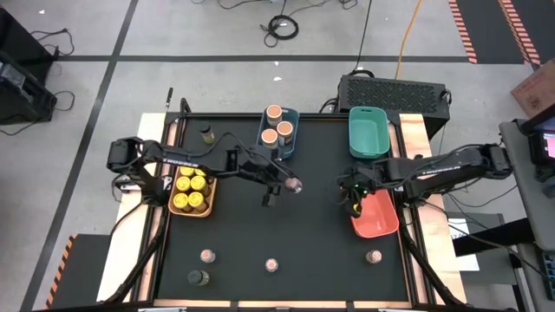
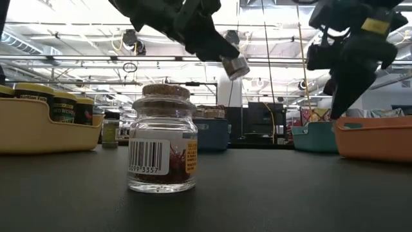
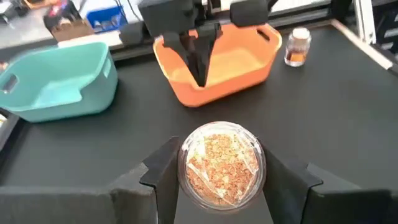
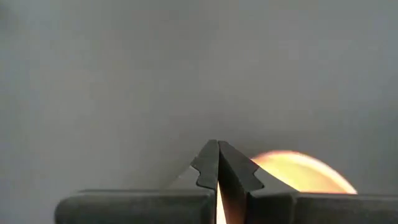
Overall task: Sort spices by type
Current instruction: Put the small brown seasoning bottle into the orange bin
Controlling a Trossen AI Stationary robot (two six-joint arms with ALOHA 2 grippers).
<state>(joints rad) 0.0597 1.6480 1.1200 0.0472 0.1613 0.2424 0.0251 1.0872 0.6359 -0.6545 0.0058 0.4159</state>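
- A small glass jar [image 1: 295, 185] with a pinkish-tan top is sitting between the two dark fingers of the left gripper [image 1: 291, 185], which are clamped on its sides; in the left wrist view the jar [image 3: 221, 163] is filling the gap between the pads and its speckled contents are showing through the glass.
- In the high view this jar is hanging just above the black table [image 1: 286, 234] near its centre — at about 6 o'clock from the blue bin [image 1: 292, 139], and at 9 o'clock from the right gripper [image 1: 353, 201].
- In the low view the same jar [image 2: 235, 66] is hanging tilted, clear of the table top.
- The right gripper is hovering with its fingers pressed together on nothing, at the 9 o'clock edge of the orange-red bin [image 1: 381, 218].
- The blue bin is holding three peach-topped jars [image 1: 278, 126].
- At 9 o'clock from the held jar, the yellow bin [image 1: 192, 209] is carrying the yellow-lidded jars [image 1: 192, 184].
- At 6 o'clock, along the near edge, three more pink-topped jars are standing apart: one at left [image 1: 207, 256], one in the middle [image 1: 271, 264], one at right [image 1: 374, 256].
- A dark olive jar [image 1: 199, 277] is standing at 7 o'clock, another [image 1: 206, 133] at 10 o'clock.
- The teal bin [image 1: 368, 130] is lying at 2 o'clock.
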